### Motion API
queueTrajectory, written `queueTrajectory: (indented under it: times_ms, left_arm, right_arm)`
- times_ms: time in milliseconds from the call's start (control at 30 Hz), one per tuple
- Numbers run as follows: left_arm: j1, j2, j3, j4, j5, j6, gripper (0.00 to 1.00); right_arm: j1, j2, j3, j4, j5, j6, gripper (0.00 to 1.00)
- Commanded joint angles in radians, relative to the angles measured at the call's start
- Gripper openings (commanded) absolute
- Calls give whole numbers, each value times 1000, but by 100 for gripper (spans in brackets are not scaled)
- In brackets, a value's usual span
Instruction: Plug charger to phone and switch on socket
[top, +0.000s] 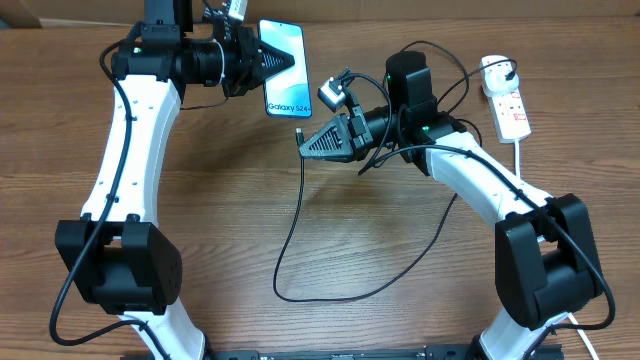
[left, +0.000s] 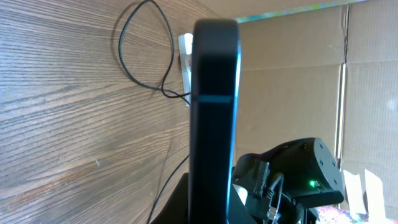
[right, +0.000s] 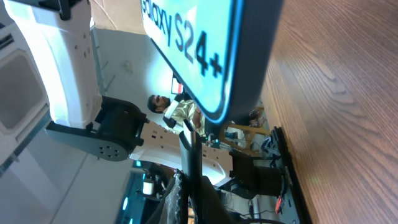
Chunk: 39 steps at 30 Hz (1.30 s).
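Observation:
My left gripper (top: 277, 62) is shut on the phone (top: 286, 66) and holds it above the table's far side, its light blue screen with "Galaxy S24+" facing up. In the left wrist view the phone (left: 214, 106) stands edge-on between the fingers (left: 186, 208). My right gripper (top: 304, 142) is shut on the charger's black connector tip (top: 299, 134), just below the phone's lower end. In the right wrist view the tip (right: 188, 142) points up at the phone's bottom edge (right: 219, 111), a small gap apart. The charger cable (top: 290, 235) loops over the table. The white socket (top: 510, 103) lies at the far right.
The socket's thick white cord (top: 520, 160) runs down toward the right arm (top: 480, 185). The thin black cable passes under that arm and loops back to the socket. The left arm (top: 130, 150) spans the table's left side. Cardboard boxes (left: 298, 74) stand beyond the table.

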Motion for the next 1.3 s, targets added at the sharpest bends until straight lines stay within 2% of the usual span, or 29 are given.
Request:
queueTrajectory:
  times_ms: [0, 500, 867, 1267]
  left_arm:
    - [-8, -9, 29, 18, 21, -44, 4]
    - [-47, -9, 29, 27, -51, -95, 4]
    - [-46, -9, 29, 28, -49, -91, 4]
    - [-20, -9, 29, 19, 10, -92, 4]
  right_arm:
    - [-5, -33, 3, 13, 2, 64, 4]
    - [-3, -33, 3, 36, 7, 77, 4]
    - [-8, -33, 3, 167, 18, 195, 4]
    - [-14, -32, 3, 177, 21, 198, 4]
